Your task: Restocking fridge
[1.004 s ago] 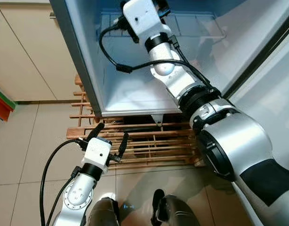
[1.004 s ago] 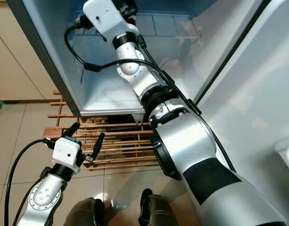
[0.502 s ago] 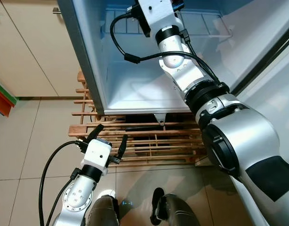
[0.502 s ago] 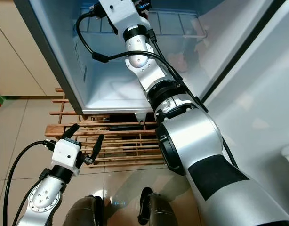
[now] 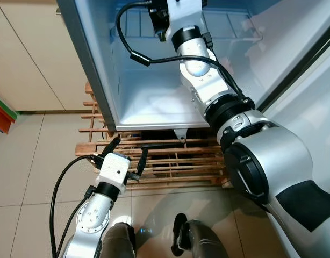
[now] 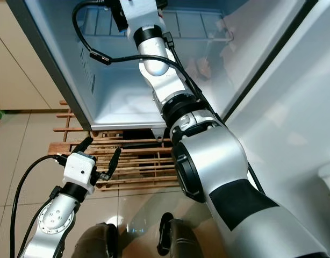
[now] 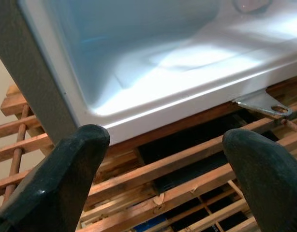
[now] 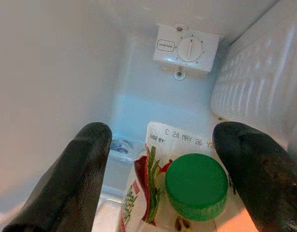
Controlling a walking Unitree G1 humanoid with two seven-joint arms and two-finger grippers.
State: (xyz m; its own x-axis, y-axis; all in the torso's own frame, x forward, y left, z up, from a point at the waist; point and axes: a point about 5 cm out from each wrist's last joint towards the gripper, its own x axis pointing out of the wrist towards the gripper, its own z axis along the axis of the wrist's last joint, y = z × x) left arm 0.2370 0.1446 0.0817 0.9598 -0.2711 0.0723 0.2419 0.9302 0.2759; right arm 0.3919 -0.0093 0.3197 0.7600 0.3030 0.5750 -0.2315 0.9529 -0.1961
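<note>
My right arm reaches deep into the open fridge; my right gripper has its fingers spread wide to either side of a juice carton with a green cap, and I cannot tell whether they touch it; the carton stands inside the fridge, below the white thermostat dial on the back wall; a printed date runs along its top fold. My left gripper hangs low outside the fridge, its fingers wide apart and holding nothing, in front of the slatted wooden pallet beneath the fridge's lower edge; beige floor tiles lie to my left.
</note>
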